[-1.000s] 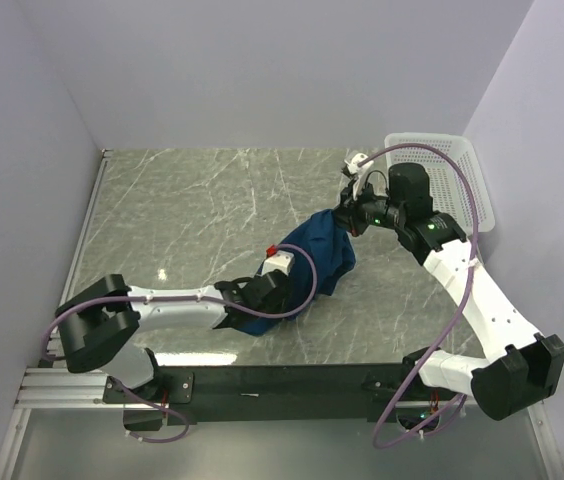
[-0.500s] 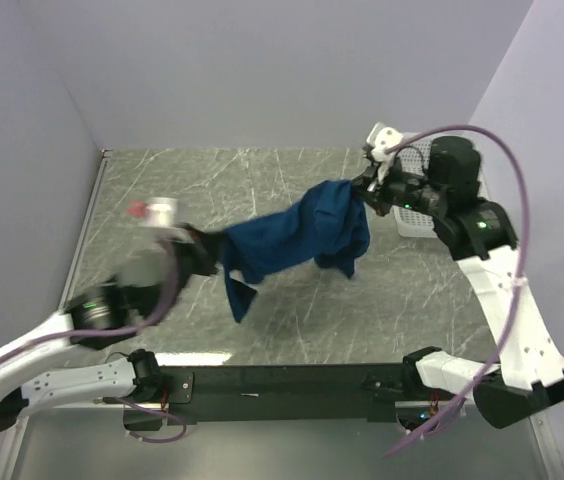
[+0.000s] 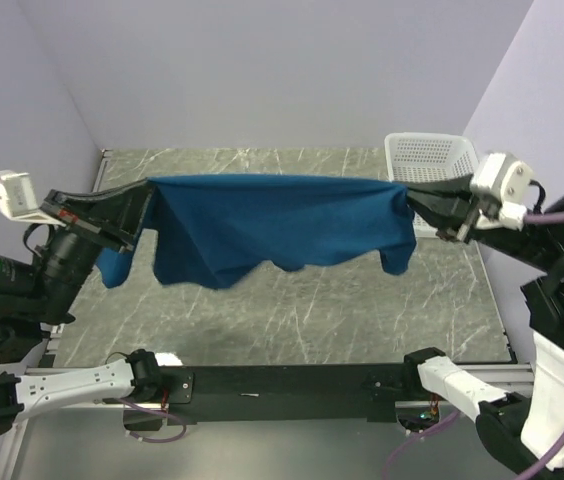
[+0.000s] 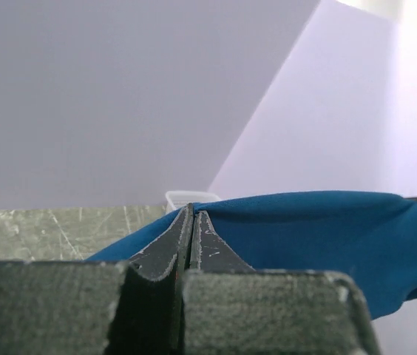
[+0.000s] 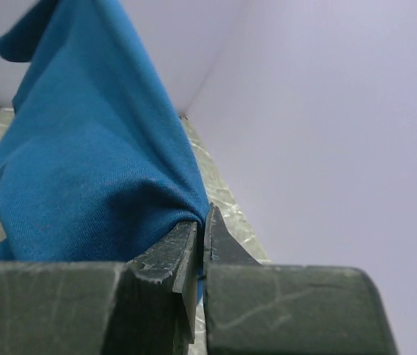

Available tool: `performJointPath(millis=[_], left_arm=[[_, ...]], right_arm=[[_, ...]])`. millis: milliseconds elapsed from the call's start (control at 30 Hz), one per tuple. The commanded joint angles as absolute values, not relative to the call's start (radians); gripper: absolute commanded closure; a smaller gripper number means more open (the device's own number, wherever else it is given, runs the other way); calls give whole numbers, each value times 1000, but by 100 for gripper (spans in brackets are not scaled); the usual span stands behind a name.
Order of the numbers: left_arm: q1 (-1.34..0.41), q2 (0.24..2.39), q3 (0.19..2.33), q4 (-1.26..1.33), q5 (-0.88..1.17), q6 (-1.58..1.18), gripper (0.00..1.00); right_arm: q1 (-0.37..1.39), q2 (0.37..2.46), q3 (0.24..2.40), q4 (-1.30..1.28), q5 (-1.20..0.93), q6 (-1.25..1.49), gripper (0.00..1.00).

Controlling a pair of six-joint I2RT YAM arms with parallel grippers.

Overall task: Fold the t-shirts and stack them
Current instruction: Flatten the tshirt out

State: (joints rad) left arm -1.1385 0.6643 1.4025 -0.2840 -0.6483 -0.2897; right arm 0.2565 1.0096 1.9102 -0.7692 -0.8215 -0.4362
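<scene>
A dark blue t-shirt (image 3: 272, 225) hangs stretched in the air between both arms, high above the marble table (image 3: 292, 310). My left gripper (image 3: 145, 200) is shut on its left edge, the cloth (image 4: 319, 237) pinched at the fingertips (image 4: 192, 211). My right gripper (image 3: 409, 195) is shut on the right edge, where the fabric (image 5: 90, 177) bunches between its tips (image 5: 203, 214). The lower hem sags in uneven folds clear of the table. No print shows on the side facing the top camera.
A white mesh basket (image 3: 430, 160) stands at the table's back right corner, partly behind the right gripper; its rim (image 4: 186, 196) also shows in the left wrist view. Pale lavender walls close in the left, back and right sides.
Both arms have risen and spread apart, lifting the crumpled t-shirt off the table and pulling it out into a wide sheet. The left gripper's jaws closed fully on the cloth.
</scene>
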Motion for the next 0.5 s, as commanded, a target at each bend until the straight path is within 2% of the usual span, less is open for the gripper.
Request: performJointPath(millis=[0, 200, 267, 467], left_arm=[[-1135, 689, 1433, -323, -510, -258, 99], [-1135, 644, 1370, -396, -304, -366, 99], [-1134, 609, 1330, -393, -348, -391, 99], [-1134, 603, 1123, -263, -731, -356, 99]], right_arm=[[232, 996, 1922, -839, -922, -455, 100], [233, 950, 1870, -993, -1037, -575, 100], [232, 930, 1786, -934, -1002, -540, 100], [232, 962, 1430, -568, -755, -329, 100]])
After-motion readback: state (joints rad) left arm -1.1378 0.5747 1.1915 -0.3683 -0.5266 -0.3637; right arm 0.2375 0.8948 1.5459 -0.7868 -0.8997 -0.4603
